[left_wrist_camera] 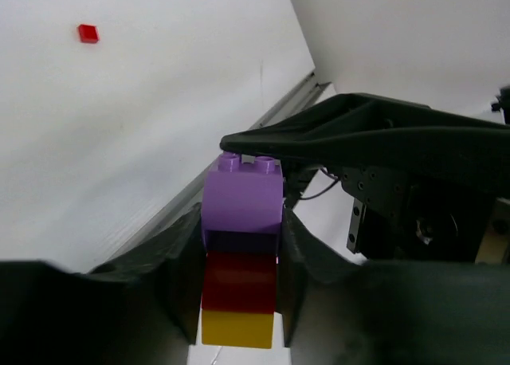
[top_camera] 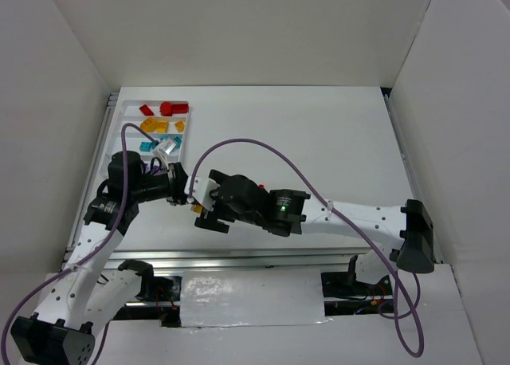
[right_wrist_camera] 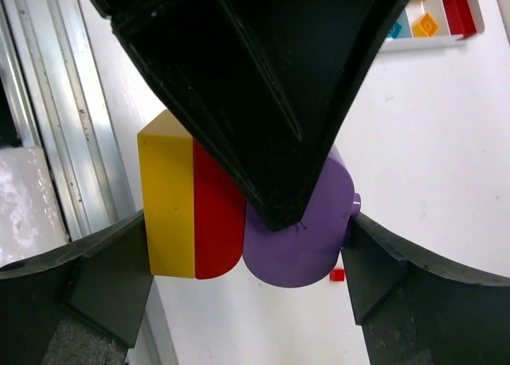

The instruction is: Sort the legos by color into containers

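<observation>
A stack of three legos, yellow (right_wrist_camera: 167, 198), red (right_wrist_camera: 213, 221) and rounded purple (right_wrist_camera: 307, 241), hangs above the table between both grippers. My right gripper (right_wrist_camera: 247, 249) clamps the stack lengthwise, one finger on the yellow end and the other on the purple studs. My left gripper (left_wrist_camera: 239, 253) presses on both sides of the purple lego (left_wrist_camera: 241, 202), with red (left_wrist_camera: 239, 281) and yellow (left_wrist_camera: 237, 329) below it. In the top view the two grippers meet at the stack (top_camera: 197, 209). The white tray of containers (top_camera: 127, 104) at the back left holds red (top_camera: 173, 107), orange (top_camera: 155, 126) and teal (top_camera: 147, 145) legos.
A tiny red lego (left_wrist_camera: 88, 33) lies alone on the white table, also showing under the stack as a red lego (right_wrist_camera: 338, 275). The tray's corner (right_wrist_camera: 434, 18) sits at the upper right of the right wrist view. A metal rail (right_wrist_camera: 48, 142) runs along the table's near edge.
</observation>
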Controlling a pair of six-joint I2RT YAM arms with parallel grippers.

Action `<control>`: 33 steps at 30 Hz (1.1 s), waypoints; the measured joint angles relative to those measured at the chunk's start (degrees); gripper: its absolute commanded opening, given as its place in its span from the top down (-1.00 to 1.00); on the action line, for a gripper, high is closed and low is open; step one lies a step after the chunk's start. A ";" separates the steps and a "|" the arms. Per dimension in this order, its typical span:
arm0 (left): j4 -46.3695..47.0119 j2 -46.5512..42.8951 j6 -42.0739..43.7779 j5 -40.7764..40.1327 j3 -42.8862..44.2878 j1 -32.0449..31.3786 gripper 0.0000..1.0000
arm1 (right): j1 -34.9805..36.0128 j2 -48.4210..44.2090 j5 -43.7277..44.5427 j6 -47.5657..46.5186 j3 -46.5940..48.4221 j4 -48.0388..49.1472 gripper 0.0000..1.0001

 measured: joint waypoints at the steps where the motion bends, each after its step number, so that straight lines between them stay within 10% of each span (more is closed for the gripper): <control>1: 0.61 0.11 -0.15 -0.57 0.04 -0.52 0.49 | 0.00 0.02 0.35 -0.24 0.00 -0.20 0.52; 4: 1.64 0.57 -0.17 -1.20 0.04 -1.55 1.00 | 0.00 0.02 0.98 -0.42 0.02 -0.61 0.51; 7: 2.47 0.94 -0.33 -1.62 0.04 -1.88 1.00 | -0.17 0.02 1.22 -0.46 0.02 -0.70 0.27; 8: 2.73 0.94 -0.39 -1.77 0.04 -1.95 1.00 | -0.17 0.02 1.38 -0.46 0.02 -0.61 -0.08; 9: 3.06 0.87 -0.44 -1.97 0.04 -1.95 1.00 | -0.20 0.02 1.66 -0.44 -0.02 -0.35 -0.98; 33: 23.96 -0.44 -8.79 -11.10 2.91 -2.21 1.00 | -27.45 -35.69 -26.14 37.20 -31.36 26.95 -0.82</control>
